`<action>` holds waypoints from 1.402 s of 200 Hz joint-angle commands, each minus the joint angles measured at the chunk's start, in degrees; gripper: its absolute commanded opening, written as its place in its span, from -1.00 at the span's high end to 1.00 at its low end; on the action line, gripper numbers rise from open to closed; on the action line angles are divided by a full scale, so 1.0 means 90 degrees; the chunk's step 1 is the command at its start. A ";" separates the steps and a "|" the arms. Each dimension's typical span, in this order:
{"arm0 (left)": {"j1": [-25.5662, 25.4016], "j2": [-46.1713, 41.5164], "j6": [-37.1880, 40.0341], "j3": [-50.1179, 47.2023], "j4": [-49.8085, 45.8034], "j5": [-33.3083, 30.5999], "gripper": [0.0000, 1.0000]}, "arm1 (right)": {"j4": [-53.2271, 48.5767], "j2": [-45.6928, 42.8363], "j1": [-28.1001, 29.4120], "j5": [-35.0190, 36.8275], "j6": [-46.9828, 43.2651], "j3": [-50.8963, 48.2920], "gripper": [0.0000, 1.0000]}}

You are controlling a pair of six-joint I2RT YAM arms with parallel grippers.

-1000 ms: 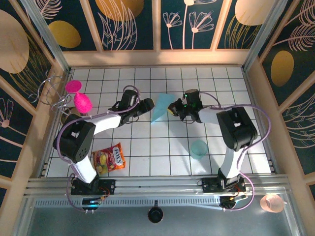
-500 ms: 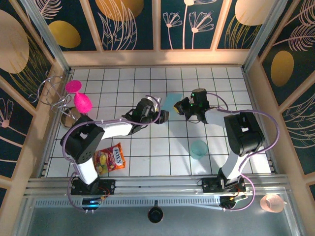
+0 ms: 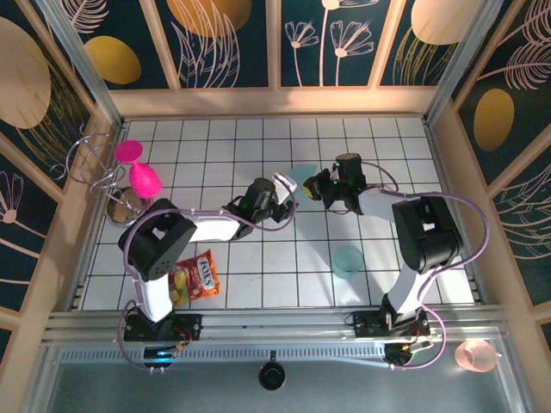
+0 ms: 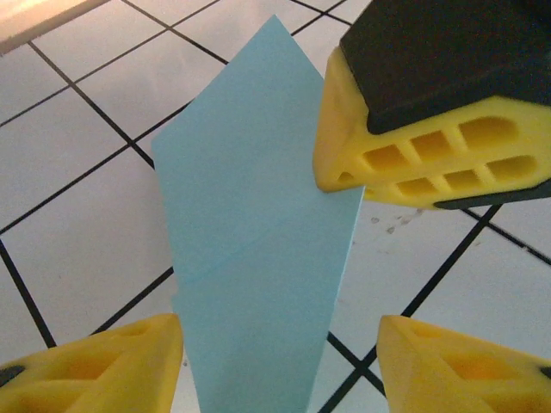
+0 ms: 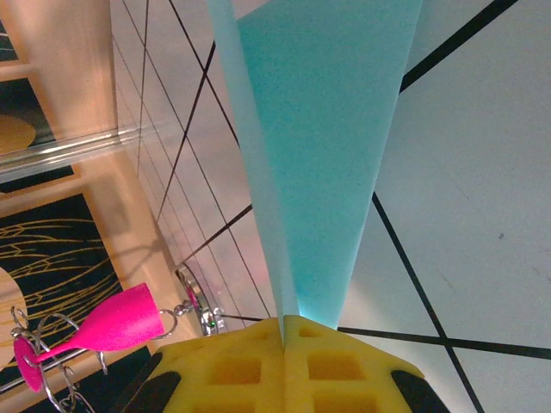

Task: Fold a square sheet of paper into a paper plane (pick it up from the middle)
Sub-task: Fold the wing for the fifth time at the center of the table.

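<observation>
1. Fingers of the right pincer [image 5: 284, 361] are pressed together on the narrow end of the folded blue paper [image 5: 318, 129]. In the right wrist view the paper fans out from them toward 12 o'clock.
2. The left pincer [image 4: 280, 366] stands apart, with one yellow finger on each side of the paper's lower end. I cannot tell whether either finger touches the paper.
3. From above, the paper is held over the tiled table [image 3: 215, 138], a little toward 12 o'clock from its middle. The right pincer is at the paper's 4 o'clock and the left pincer at its 7 o'clock.
4. A teal cup [image 3: 348, 260] stands well apart at the paper's 5 o'clock, and a snack bag [image 3: 193, 275] lies farther off toward 7 o'clock.
5. A second ago the left pincer was off at the paper's 9 o'clock; it has since come in to the sheet's lower end. The paper then showed as a longer triangle and now shows as a shorter patch.
</observation>
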 commanded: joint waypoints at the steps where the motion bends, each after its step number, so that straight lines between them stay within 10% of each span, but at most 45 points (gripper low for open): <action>1: -0.0052 0.0252 0.0651 0.0186 0.0419 -0.0242 -0.15 | -0.0041 0.0046 -0.0048 -0.0167 0.0114 0.0173 1.00; 150: -0.0071 0.0720 0.0751 0.0189 0.0819 -0.0065 0.46 | -0.0160 0.0298 -0.0040 -0.0310 0.0005 0.0258 1.00; 203: -0.0080 0.0867 0.0561 0.0176 0.0790 0.0232 0.67 | -0.0484 0.0046 -0.0276 -0.0038 -0.0333 0.0152 0.10; 280: -0.0071 0.1049 -0.0130 0.0181 0.0693 0.0901 0.76 | -0.0991 -0.0474 -0.0768 0.0539 -0.1033 -0.0052 -0.05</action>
